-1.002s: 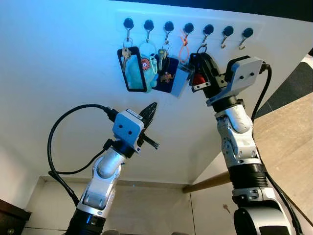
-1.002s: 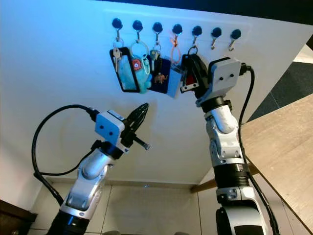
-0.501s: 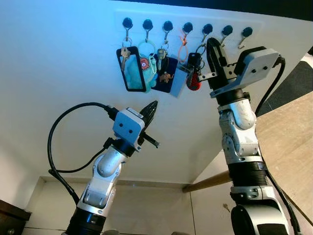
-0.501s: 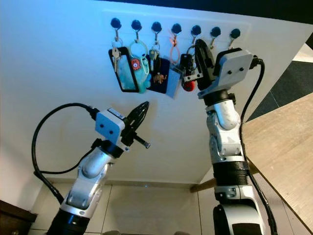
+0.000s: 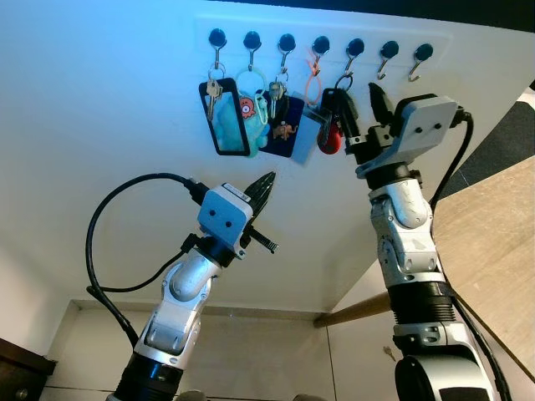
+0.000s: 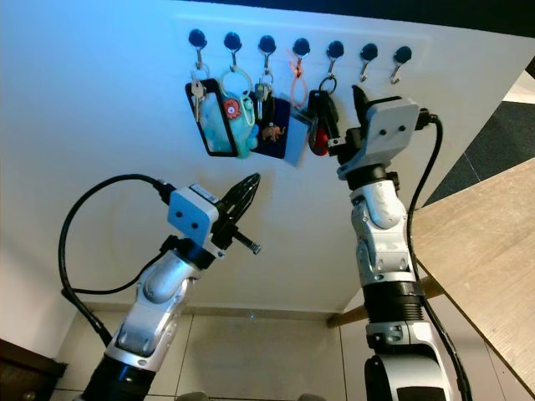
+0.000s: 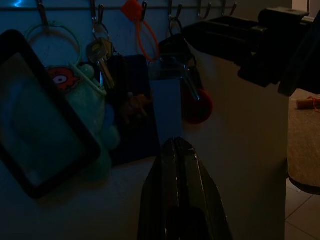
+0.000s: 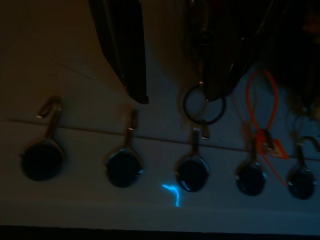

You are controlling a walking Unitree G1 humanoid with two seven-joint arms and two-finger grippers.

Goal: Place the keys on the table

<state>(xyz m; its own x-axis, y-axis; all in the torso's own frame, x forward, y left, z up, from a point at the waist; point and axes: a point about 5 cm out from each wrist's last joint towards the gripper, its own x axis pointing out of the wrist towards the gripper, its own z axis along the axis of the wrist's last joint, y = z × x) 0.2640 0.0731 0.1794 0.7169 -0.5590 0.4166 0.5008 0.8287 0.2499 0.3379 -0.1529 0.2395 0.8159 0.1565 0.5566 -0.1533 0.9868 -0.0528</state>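
The keys (image 5: 332, 127), a black fob with a red tag on a metal ring (image 8: 202, 105), hang from a wall hook (image 5: 354, 48). My right gripper (image 5: 358, 100) is raised to them and open: one finger lies against the fob, the other stands apart to the right, under the neighbouring empty hook. My left gripper (image 5: 263, 185) is shut, empty, and points up at the wall well below the hanging things. The wooden table (image 5: 493, 242) lies at the right, beside my right arm.
Other hooks hold a black-framed card holder (image 5: 224, 117), a teal plush tag (image 5: 244, 113), a blue card (image 5: 305, 138) and an orange loop (image 5: 313, 77). Two hooks at the right end (image 5: 420, 57) are bare. Tiled floor (image 5: 267, 359) lies below.
One second ago my right gripper was closed around the keys. It then opened and pulled up to the right, and has now come back down beside them. The keys stay on their hook.
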